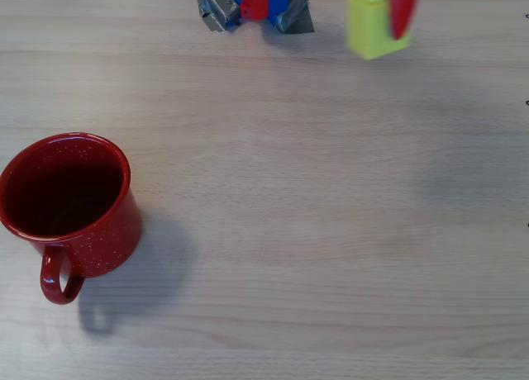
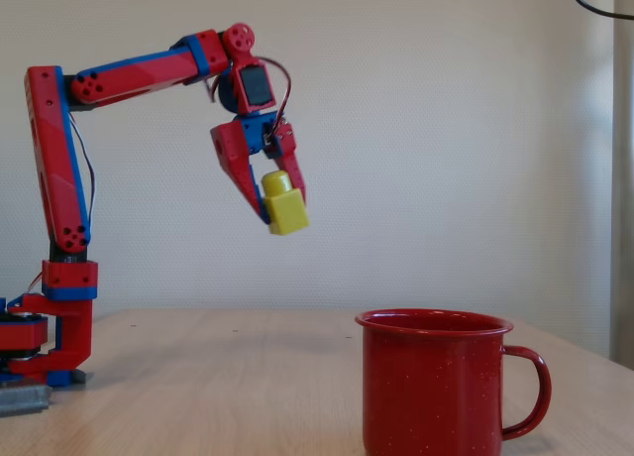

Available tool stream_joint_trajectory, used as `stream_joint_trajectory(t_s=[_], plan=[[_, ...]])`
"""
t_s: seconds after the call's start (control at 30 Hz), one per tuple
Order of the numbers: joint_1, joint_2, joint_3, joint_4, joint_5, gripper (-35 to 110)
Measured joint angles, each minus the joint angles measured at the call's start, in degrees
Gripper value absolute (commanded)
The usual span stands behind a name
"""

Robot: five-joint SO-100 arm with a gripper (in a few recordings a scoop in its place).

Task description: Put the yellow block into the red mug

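Wooden table [image 2: 248, 377] below — hand [image 2: 280, 206] grips the yellow block [image 2: 285, 208] aloft, well apart from the red mug [image 2: 436, 387].

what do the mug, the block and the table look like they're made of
The red mug: probably enamelled metal, glossy with fine white speckles and a thin rolled rim. The yellow block, held in the pincer: looks like smooth moulded plastic, uniform colour, one stud. The table: pale wood grain, matte; possibly laminate.
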Motion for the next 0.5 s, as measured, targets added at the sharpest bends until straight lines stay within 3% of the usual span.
stream_joint_trajectory(t_s=[0.5], plan=[[17.40,-0.79,-7.91,-1.14,-3.16,0]])
